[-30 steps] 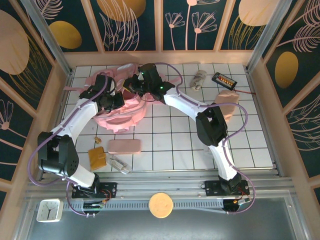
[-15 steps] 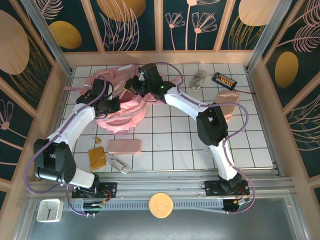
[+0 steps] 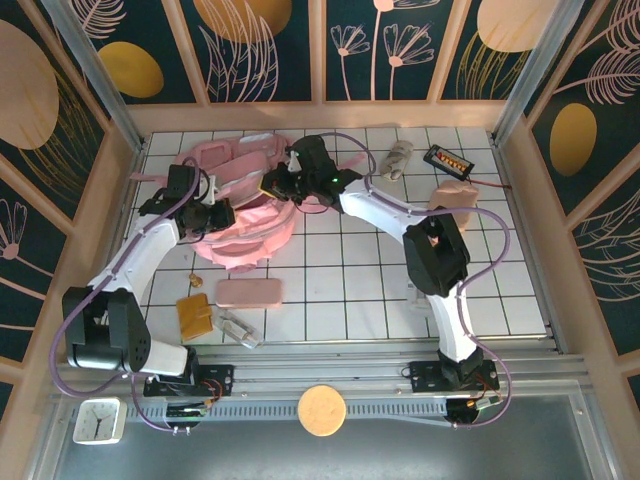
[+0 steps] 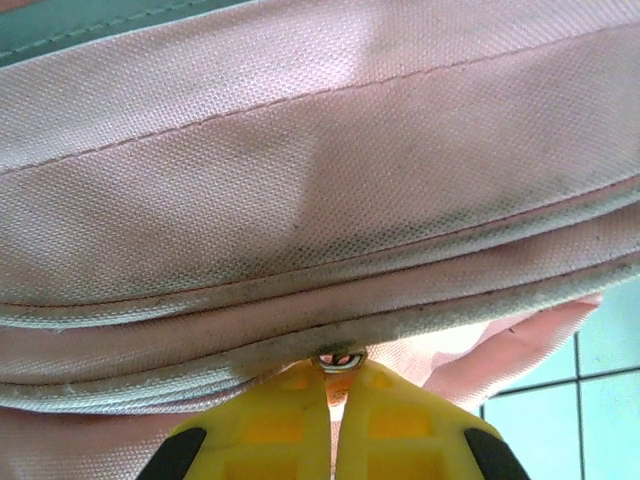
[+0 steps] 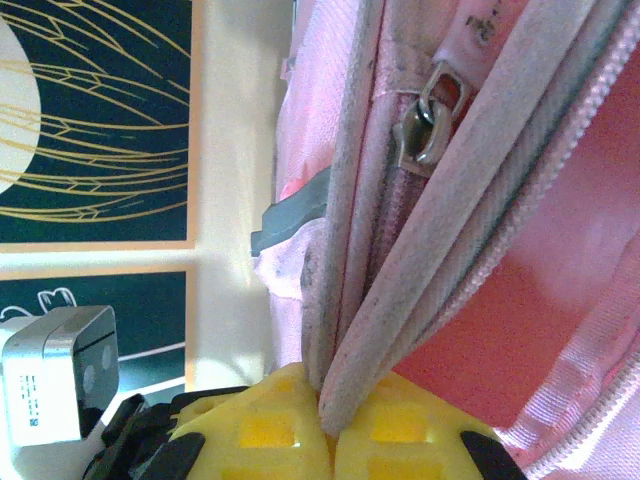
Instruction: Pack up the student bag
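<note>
Pinching at both sides, the bag (image 3: 250, 235) is held taut at rear-left of the table (image 3: 400, 290), prob. so its opening can be spread for packing. L fingers (image 4: 300, 410) are pressed shut on a metal ring (image 4: 340, 358) at a seam. R fingers (image 5: 290, 420) are clamped on the bag's zip-edge lip. Vs 1 s ago, the L arm is swung further left and the bag is pulled flatter.

I see the student bag (image 3: 245, 215) at the counter's (image 3: 500, 290) far left, a flat case (image 3: 249, 291) just before it, and a soft pouch (image 3: 460, 207) well to its right.
</note>
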Motion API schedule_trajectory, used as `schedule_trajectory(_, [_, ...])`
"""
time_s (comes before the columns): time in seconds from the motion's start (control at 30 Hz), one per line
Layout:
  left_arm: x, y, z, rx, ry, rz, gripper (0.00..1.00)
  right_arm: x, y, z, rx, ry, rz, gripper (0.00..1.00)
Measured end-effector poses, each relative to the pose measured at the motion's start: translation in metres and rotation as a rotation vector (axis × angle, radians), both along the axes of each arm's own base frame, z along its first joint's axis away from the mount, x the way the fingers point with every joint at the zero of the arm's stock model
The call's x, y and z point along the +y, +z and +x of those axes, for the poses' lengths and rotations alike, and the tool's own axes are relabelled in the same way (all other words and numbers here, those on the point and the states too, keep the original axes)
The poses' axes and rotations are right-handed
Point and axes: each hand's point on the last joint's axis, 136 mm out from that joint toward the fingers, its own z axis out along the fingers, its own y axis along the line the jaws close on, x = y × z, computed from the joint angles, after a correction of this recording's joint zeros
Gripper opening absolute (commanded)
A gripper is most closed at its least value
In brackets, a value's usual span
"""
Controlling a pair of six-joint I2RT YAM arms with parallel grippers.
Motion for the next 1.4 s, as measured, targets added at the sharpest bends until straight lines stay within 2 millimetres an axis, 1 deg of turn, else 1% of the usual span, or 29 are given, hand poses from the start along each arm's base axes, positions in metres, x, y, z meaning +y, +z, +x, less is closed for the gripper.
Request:
schedule_trajectory(0.07, [-0.007,0.003,-0.005,-0.005,-0.029,-0.037,0.00,-0.007,0.003,-0.001,-0.001,0.004,0.006,0.00])
schedule_trajectory(0.1, [-0.005,0.002,-0.008,0.001,-0.023,-0.037,0.00,-0.012,0.005,0.002,-0.005,-0.004,0.010,0.00])
schedule_trajectory(0.13, [0.000,-0.001,-0.011,0.010,-0.009,-0.040,0.00,-0.019,0.008,0.006,-0.006,-0.013,0.016,0.00])
schedule_trajectory(0.2, [0.017,-0.014,-0.019,0.050,0.049,-0.056,0.00,-0.039,0.018,0.019,-0.012,-0.040,0.035,0.00])
schedule_trajectory(0.27, [0.022,-0.027,-0.029,0.095,0.075,-0.089,0.00,-0.054,0.027,0.032,-0.025,-0.067,0.050,0.00])
schedule_trajectory(0.3, [0.019,-0.033,-0.035,0.120,0.074,-0.114,0.12,-0.060,0.029,0.037,-0.030,-0.080,0.054,0.00])
schedule_trajectory(0.33, [0.016,-0.037,-0.038,0.134,0.069,-0.130,0.34,-0.064,0.030,0.041,-0.032,-0.089,0.055,0.00])
schedule_trajectory(0.4, [0.009,-0.043,-0.044,0.159,0.066,-0.170,0.62,-0.068,0.030,0.045,-0.032,-0.100,0.055,0.00])
schedule_trajectory(0.47, [0.005,-0.043,-0.045,0.157,0.070,-0.202,0.79,-0.068,0.029,0.044,-0.032,-0.101,0.055,0.00])
schedule_trajectory(0.5, [0.003,-0.040,-0.044,0.146,0.074,-0.224,0.87,-0.066,0.030,0.044,-0.035,-0.100,0.056,0.00])
schedule_trajectory(0.53, [0.002,-0.035,-0.042,0.127,0.075,-0.238,0.98,-0.065,0.030,0.043,-0.036,-0.100,0.055,0.00])
schedule_trajectory(0.63, [-0.007,-0.012,-0.037,0.050,0.075,-0.279,0.99,-0.058,0.031,0.038,-0.043,-0.089,0.058,0.00])
schedule_trajectory(0.73, [-0.029,0.012,-0.034,-0.016,0.016,-0.289,0.99,-0.050,0.032,0.032,-0.045,-0.079,0.061,0.00])
schedule_trajectory(0.8, [-0.045,0.022,-0.032,-0.036,-0.026,-0.279,0.99,-0.046,0.032,0.029,-0.043,-0.073,0.062,0.00])
schedule_trajectory(0.87, [-0.054,0.026,-0.028,-0.046,-0.045,-0.256,0.99,-0.043,0.032,0.026,-0.038,-0.069,0.064,0.00])
schedule_trajectory(0.9, [-0.056,0.026,-0.025,-0.048,-0.047,-0.239,0.95,-0.041,0.032,0.024,-0.037,-0.068,0.064,0.00])
schedule_trajectory(0.97, [-0.059,0.024,-0.018,-0.041,-0.046,-0.202,0.85,-0.038,0.033,0.022,-0.037,-0.063,0.065,0.00])
schedule_trajectory(1.07, [-0.062,0.020,-0.008,-0.034,-0.050,-0.147,0.74,-0.035,0.036,0.020,-0.040,-0.060,0.069,0.00])
schedule_trajectory(1.2, [-0.063,0.012,0.001,-0.011,-0.052,-0.086,0.67,-0.031,0.040,0.017,-0.045,-0.055,0.075,0.00])
schedule_trajectory(1.4, [-0.066,-0.002,0.008,0.026,-0.062,-0.034,0.59,-0.027,0.039,0.019,-0.046,-0.054,0.075,0.00])
